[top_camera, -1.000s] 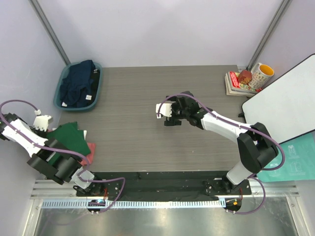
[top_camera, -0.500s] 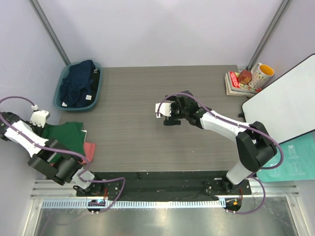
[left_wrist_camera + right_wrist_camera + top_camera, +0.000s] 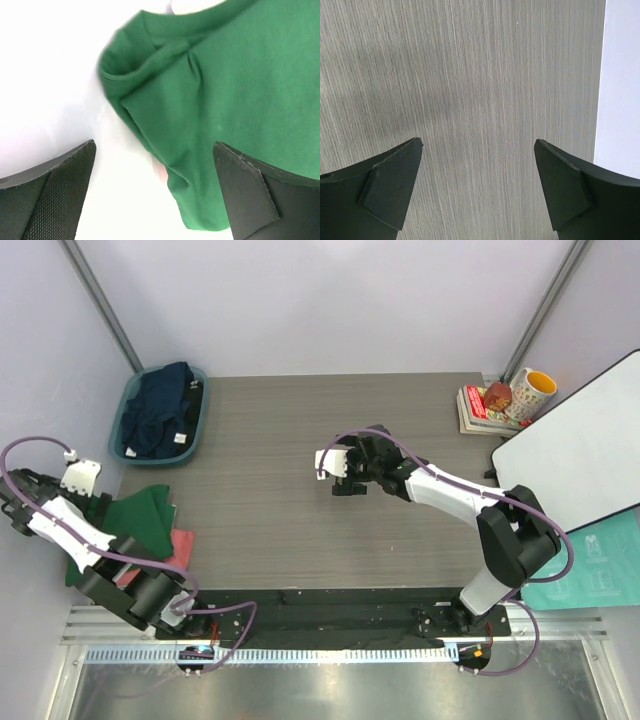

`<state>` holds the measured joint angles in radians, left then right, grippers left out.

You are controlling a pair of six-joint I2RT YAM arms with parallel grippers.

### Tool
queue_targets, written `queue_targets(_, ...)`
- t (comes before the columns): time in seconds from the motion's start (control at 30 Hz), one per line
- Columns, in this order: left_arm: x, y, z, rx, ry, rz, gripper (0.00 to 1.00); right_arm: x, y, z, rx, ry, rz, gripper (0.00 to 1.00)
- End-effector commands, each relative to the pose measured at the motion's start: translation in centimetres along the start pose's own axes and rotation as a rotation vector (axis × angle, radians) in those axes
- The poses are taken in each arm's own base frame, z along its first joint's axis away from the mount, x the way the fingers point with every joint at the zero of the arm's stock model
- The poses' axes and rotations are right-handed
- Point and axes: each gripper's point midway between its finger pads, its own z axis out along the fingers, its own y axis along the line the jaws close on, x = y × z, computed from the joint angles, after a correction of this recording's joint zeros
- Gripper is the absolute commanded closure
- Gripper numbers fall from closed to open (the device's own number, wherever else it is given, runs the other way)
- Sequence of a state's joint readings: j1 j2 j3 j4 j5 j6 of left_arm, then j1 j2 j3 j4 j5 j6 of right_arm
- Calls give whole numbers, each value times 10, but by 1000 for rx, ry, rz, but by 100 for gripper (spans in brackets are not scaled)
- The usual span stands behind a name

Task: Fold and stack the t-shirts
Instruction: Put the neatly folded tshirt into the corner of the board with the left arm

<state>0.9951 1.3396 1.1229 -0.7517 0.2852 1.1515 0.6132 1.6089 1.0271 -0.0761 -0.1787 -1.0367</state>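
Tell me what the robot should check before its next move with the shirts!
1. Left gripper open and holding nothing: ok.
2. Green shirt lying on the pink shirt: ok.
3. Green shirt flat and tidy: not ok, one edge looks bunched in the left wrist view.
4. Navy shirt folded and stacked: not ok, it lies crumpled in the tub.
5. Right gripper open and free: ok, it hovers over the bare table.
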Motion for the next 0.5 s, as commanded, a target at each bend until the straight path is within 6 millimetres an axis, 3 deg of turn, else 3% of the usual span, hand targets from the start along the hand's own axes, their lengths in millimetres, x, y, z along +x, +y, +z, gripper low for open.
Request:
queue_targets(0.0, -54, 58, -33, -197, -188, 13, 0, -18, -21, -3, 54, -52, 0, 0)
queue_targets(0.13, -79, 31, -29, -89, -220, 58, 0, -19, -20, -4, 58, -63, 3, 0)
queue_targets(0.23, -76, -6, -9, 14, -183, 113, 3, -20, -20, -4, 59, -66, 1, 0)
queue_targets(0.3, -77, -38, -3, 143, -194, 133, 14, -20, -22, -6, 68, -64, -2, 0)
queue_targets(0.33, -77, -65, -1, 260, -201, 103, 31, -19, -20, -6, 64, -64, -3, 0)
queue_targets(0.37, -80, -78, -2, 318, -202, 61, 40, -19, -22, -7, 71, -63, -1, 0)
queue_targets(0.47, -107, -131, -12, 535, -217, -13, 68, -19, -20, -8, 71, -62, 3, 0)
